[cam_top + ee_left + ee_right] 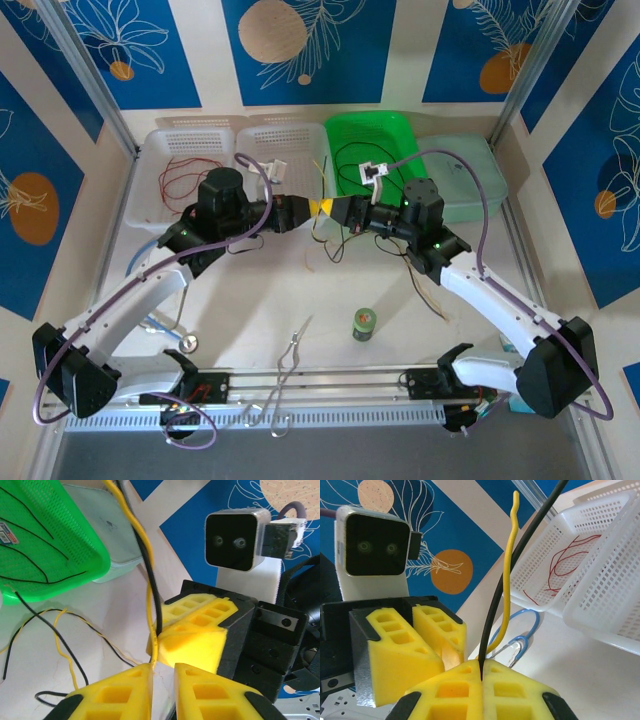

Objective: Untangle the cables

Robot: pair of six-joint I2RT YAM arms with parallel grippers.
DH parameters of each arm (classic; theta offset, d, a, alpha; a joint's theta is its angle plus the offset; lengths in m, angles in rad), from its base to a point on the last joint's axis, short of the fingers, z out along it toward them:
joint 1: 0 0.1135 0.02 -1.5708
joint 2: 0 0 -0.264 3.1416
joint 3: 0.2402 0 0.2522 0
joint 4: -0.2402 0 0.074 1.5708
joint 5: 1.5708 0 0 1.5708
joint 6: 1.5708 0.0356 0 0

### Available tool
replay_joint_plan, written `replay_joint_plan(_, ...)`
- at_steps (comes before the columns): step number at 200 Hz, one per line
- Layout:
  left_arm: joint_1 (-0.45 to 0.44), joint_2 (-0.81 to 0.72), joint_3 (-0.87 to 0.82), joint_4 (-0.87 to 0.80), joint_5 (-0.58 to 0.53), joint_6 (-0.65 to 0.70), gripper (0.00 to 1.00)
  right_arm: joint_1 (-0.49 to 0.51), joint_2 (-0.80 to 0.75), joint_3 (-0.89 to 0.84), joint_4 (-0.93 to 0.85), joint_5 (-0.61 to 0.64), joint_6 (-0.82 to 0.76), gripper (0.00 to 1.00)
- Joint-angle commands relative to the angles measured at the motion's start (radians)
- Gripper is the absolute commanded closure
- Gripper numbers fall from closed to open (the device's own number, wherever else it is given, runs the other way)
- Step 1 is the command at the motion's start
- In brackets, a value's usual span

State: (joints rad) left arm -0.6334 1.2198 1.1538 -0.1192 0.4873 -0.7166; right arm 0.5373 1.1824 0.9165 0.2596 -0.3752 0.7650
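Above the table's middle my two grippers meet tip to tip. My right gripper [333, 209] [481, 664] is shut on a black cable [498, 590] [147, 560], and a yellow cable [506, 608] [142, 545] passes just beyond its fingertips. My left gripper [303, 210] [162, 666] faces it with a narrow gap between its jaws. The yellow cable's lower end rests against the tip of one finger, not pinched. More black and yellowish cables [60, 640] [330, 248] trail loose on the table below. Red cables [185, 180] [565, 560] lie in a white basket.
Along the back stand two white baskets [205, 135] [290, 135], a green basket [385, 125] holding a black cable [350, 160], and a pale-green tub [465, 170]. A light-blue stethoscope [160, 325] [530, 625] lies front left. Forceps [290, 355] and a small green can [364, 324] sit near the front.
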Motion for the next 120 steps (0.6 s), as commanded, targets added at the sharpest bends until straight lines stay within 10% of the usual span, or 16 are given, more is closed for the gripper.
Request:
replay_joint_plan(1, -0.008, 0.006, 0.032, 0.009, 0.032, 0.001, 0.81, 0.009, 0.007, 0.041, 0.001, -0.025, -0.015, 1.0)
replay_joint_plan(120, -0.013, 0.013, 0.019, -0.012, 0.03, 0.012, 0.77, -0.002, 0.011, 0.016, 0.092, -0.061, 0.053, 1.0)
